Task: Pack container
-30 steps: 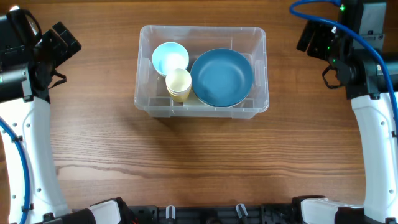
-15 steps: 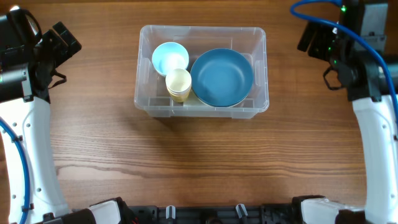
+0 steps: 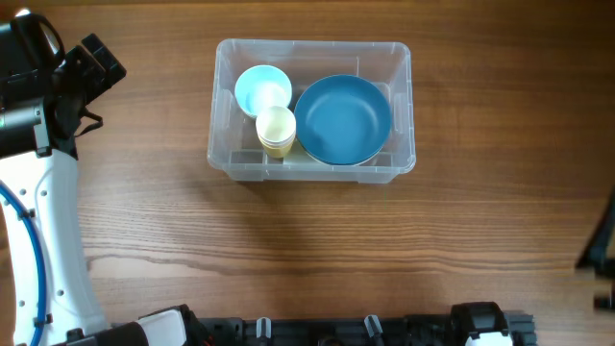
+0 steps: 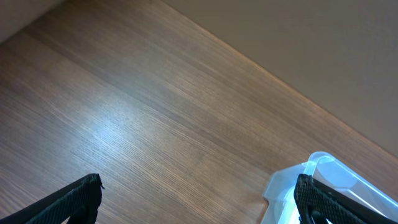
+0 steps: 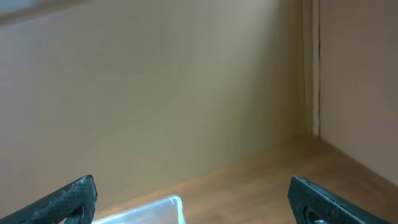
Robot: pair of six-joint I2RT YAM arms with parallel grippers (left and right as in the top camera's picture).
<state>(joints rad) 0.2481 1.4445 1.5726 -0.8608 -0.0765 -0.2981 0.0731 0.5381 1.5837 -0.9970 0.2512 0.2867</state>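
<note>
The clear plastic container stands at the back middle of the wooden table. Inside it are a large blue bowl, a small light blue bowl and stacked cream cups. My left gripper is at the far left, apart from the container, open and empty. In the left wrist view its fingers are spread wide, with a container corner at the right. My right gripper is open and empty, raised high and facing the wall. In the overhead view the right gripper is out of sight.
The wooden table runs bare in front of the container. A dark blurred shape shows at the right edge of the overhead view. A beige wall fills most of the right wrist view.
The right arm has left its place at the top right of the overhead view; only a dark blur at the lower right edge shows. The left arm and the container have not moved.
</note>
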